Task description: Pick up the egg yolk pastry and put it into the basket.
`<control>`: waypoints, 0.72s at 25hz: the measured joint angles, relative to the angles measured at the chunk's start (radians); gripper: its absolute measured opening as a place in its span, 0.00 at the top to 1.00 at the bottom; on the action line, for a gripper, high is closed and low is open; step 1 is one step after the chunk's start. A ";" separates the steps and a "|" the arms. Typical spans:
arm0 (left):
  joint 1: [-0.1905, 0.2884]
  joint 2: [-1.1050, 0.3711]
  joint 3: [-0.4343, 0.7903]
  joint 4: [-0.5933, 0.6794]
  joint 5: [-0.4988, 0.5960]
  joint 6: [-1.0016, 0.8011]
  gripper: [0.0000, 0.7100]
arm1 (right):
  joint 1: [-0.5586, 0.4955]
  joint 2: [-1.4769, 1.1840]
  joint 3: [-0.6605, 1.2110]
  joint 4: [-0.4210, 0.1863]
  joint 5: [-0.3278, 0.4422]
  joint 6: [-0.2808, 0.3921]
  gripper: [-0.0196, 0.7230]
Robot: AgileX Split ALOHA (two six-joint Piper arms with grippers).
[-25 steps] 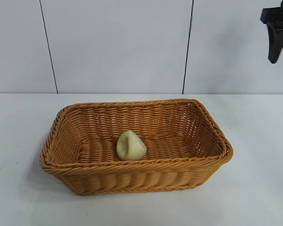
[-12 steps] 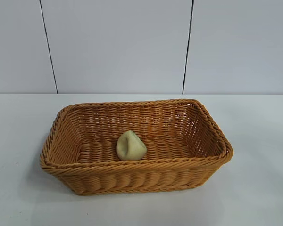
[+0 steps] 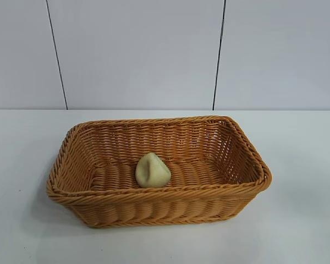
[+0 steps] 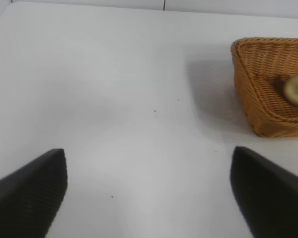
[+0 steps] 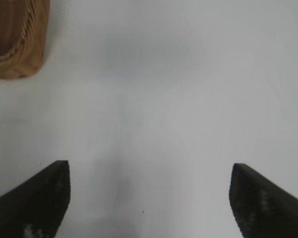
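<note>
White matte table (image 3: 302,165) fills the lower half of the exterior view, smooth, with a few tiny dark specks showing in the left wrist view. Behind it stands a pale grey panelled wall (image 3: 137,55), flat, split by two thin dark vertical seams. Woven wicker basket (image 3: 159,206) sits mid-table: rectangular, orange-tan, sloped sides, braided rim, ribbed weave on the floor and walls, rounded corners. It casts a soft shadow on the table along its left side. Egg yolk pastry (image 3: 152,170) lies inside the basket on the woven floor, close to the near wall and about centred along it; small rounded lump, pale yellow-cream, matte doughy surface, one crease running down its face. It touches nothing but the basket floor, as far as can be seen. Left gripper (image 4: 149,193) hovers over bare table well to the side of the basket, fingers (image 4: 32,191) spread wide, nothing between them; finger faces are black with fine ribbing. The basket corner and pastry show at the edge of its view. Right gripper (image 5: 149,198) is likewise over bare table, black fingers (image 5: 35,196) spread wide and empty, only a corner of the basket in its view. Neither gripper shows in the exterior view.
</note>
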 joint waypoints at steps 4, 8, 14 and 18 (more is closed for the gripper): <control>0.000 0.000 0.000 -0.005 0.000 0.000 0.09 | 0.000 -0.131 0.001 0.000 -0.005 0.000 0.13; 0.000 0.000 0.000 -0.005 0.000 0.000 0.09 | 0.000 -0.264 0.002 0.000 -0.004 0.000 0.13; 0.000 0.000 0.000 0.000 0.000 0.000 0.09 | 0.000 -0.288 0.002 0.000 -0.004 0.000 0.13; 0.000 0.000 0.000 0.001 0.000 0.000 0.09 | 0.000 -0.288 0.002 0.000 -0.004 0.000 0.13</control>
